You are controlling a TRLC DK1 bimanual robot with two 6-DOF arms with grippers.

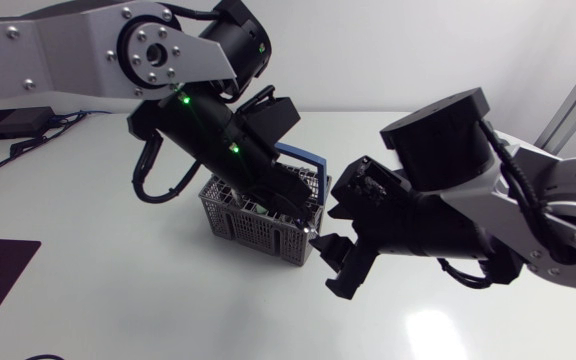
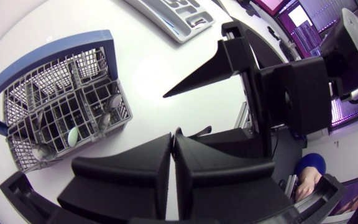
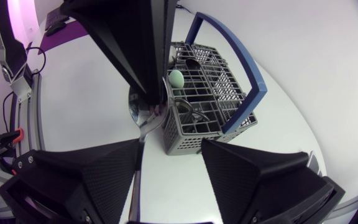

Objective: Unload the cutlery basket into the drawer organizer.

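The grey wire-mesh cutlery basket with a blue handle [image 1: 253,225] stands upright on the white table [image 1: 118,290], about mid-table. The left claw [image 2: 173,138] hangs right above it, its two wedge fingers pressed flat together. The right claw [image 3: 171,143] sits just beside the basket, fingers spread wide apart. A shiny metal spoon [image 3: 142,115] shows outside the basket wall, its bowl at the left claw's tip and its handle running past one right finger; I can't tell what holds it. A pale green rounded piece [image 3: 176,78] rests in one compartment. The light grey drawer organizer [image 2: 160,18] lies well apart from the basket.
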